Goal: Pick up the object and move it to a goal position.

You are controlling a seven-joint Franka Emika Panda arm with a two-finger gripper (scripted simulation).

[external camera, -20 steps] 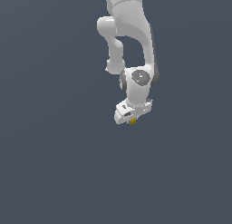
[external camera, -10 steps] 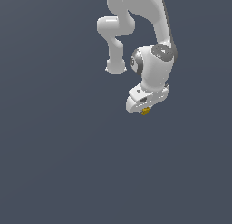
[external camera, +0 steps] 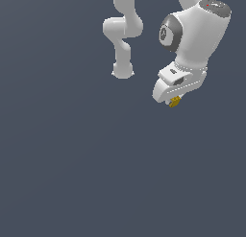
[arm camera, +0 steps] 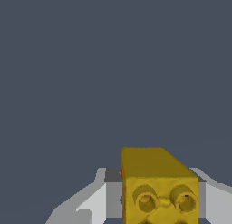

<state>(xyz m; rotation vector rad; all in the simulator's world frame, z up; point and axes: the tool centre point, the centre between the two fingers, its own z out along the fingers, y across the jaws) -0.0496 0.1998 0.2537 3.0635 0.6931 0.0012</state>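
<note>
Against flat grey ground [external camera: 72, 173], jaws grip yellow block [external camera: 175, 102]

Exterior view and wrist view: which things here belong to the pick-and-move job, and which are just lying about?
Part of the job:
- yellow block, studded on one face, held between the jaws
- gripper, shut on the block, raised in the air

Just lying about:
- nothing else shows; only a plain dark grey background in both views, and no goal marker is visible

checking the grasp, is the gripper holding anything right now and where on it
Yes: the gripper holds the small yellow block between its fingers, clamped on two opposite sides, with its round-holed end sticking out past them.
</note>
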